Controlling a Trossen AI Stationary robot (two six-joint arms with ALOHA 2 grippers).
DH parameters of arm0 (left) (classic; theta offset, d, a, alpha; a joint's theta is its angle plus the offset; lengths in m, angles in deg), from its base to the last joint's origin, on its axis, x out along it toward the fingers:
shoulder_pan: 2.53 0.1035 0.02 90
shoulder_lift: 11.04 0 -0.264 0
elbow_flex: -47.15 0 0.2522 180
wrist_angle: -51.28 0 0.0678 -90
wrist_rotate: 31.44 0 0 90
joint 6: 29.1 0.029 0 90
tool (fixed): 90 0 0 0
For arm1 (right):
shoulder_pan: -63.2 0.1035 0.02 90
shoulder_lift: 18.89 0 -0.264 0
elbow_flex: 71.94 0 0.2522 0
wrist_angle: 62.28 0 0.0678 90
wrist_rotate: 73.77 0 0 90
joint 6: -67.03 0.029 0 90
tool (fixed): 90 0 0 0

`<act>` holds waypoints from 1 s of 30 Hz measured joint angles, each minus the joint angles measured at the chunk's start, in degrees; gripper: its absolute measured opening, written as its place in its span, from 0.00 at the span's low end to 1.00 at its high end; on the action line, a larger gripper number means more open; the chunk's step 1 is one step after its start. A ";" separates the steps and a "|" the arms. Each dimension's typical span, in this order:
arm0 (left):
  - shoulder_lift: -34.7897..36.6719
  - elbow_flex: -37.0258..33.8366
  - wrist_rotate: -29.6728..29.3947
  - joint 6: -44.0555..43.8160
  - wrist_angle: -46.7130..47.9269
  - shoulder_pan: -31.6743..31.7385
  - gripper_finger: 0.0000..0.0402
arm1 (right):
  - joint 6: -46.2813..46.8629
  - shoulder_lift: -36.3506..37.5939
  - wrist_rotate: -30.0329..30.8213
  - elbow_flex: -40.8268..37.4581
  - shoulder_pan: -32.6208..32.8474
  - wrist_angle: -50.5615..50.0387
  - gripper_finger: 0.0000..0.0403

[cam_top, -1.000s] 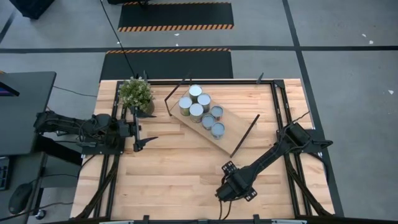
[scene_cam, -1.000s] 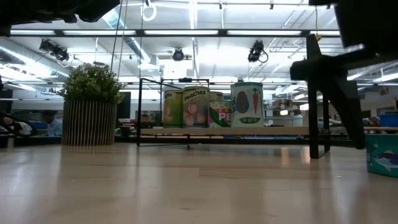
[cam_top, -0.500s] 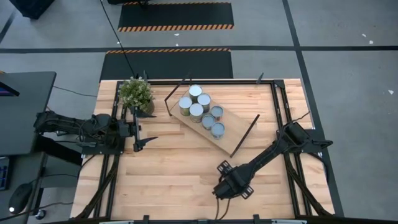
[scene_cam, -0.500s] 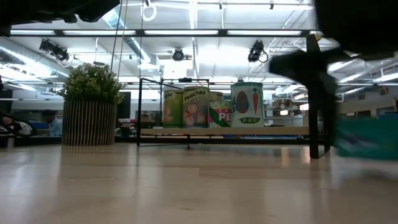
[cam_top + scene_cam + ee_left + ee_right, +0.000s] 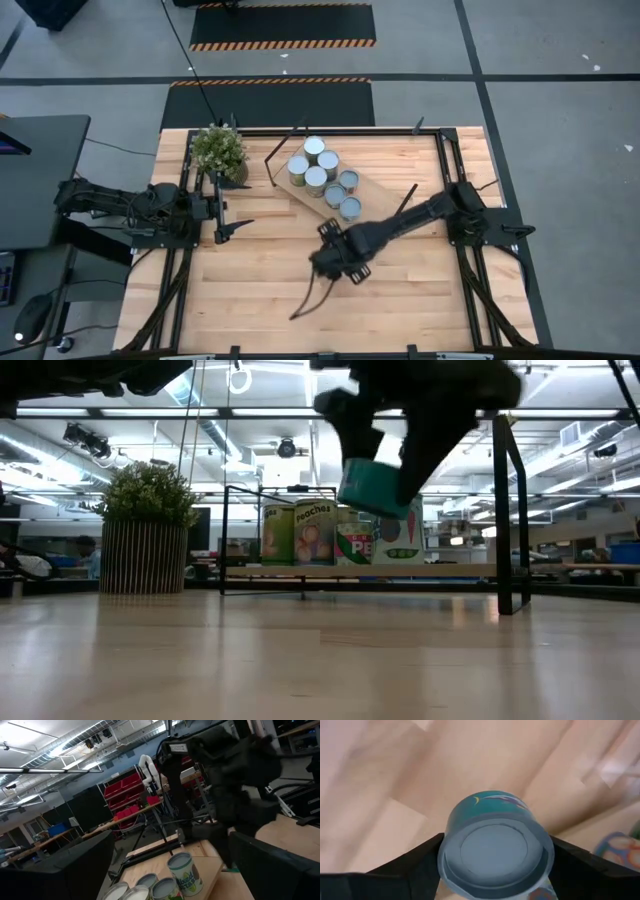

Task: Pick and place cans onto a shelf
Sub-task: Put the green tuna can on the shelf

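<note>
The shelf (image 5: 383,215), a light-wood board with black end frames, lies slantwise at the table's far middle, with several cans (image 5: 316,178) standing on it; they also show in the low view (image 5: 314,532). My right gripper (image 5: 335,262) is just near of the shelf, shut on a teal can (image 5: 495,815) with a pale grey top, which also shows in the low view (image 5: 372,488). My left gripper (image 5: 228,208) waits open and empty at the table's left, beside the plant. My right gripper pinches the teal can's round side wall (image 5: 445,851) between its two fingers (image 5: 412,865), one on each side. The fingers come from above, and the can's pale top faces back toward the wrist. The can hangs tilted below the gripper (image 5: 372,488), lifted clear of the table.
A potted plant (image 5: 219,150) stands at the far left corner. Black frame rails (image 5: 445,150) run along the table's edges. Bare wood (image 5: 250,290) lies at the near left and middle.
My right gripper has swung from the table's near edge up and toward the left and far side, close to the shelf. The teal can, which stood on the table at the right, has gone with it and now hangs tilted, lifted clear.
</note>
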 joint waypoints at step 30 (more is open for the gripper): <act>0.07 0.00 0.00 0.00 0.58 -0.01 0.99 | -3.36 -4.70 -2.79 0.00 -4.80 -19.56 0.77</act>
